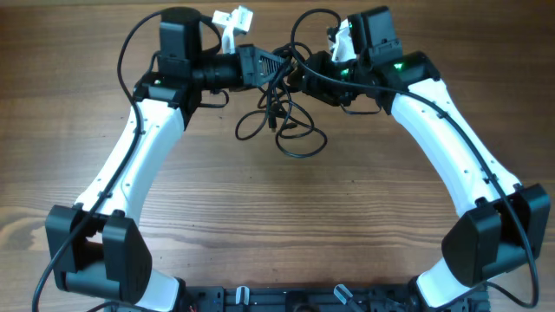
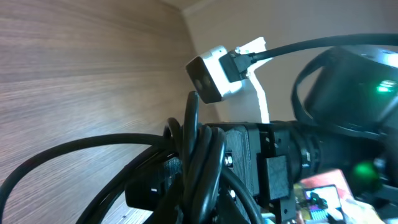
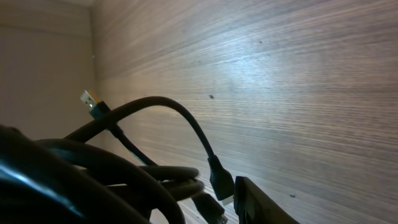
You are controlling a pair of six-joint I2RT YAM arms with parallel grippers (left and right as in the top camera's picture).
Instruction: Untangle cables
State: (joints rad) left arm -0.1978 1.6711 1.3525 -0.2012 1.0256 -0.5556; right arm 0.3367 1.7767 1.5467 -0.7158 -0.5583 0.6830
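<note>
The cables (image 1: 276, 106) are thin black cords, knotted between the two grippers at the table's far middle, with loose loops hanging toward me. My left gripper (image 1: 263, 65) comes in from the left, shut on a bunch of cables (image 2: 200, 155) that crosses its jaws. From the right, my right gripper (image 1: 305, 76) reaches into the same knot. In the right wrist view only one finger (image 3: 264, 205) shows. Cable strands (image 3: 155, 180) and a black plug (image 3: 221, 179) lie right beside it. The other finger is hidden behind the cords. A metal-tipped plug (image 3: 89, 99) sticks up free.
Both arms' white links slant back toward the near table edge (image 1: 277, 290). A white camera bracket (image 2: 211, 74) and the right arm's dark body with a green light (image 2: 379, 87) sit close in front of the left wrist. Bare wooden tabletop (image 1: 286, 217) lies below the loops.
</note>
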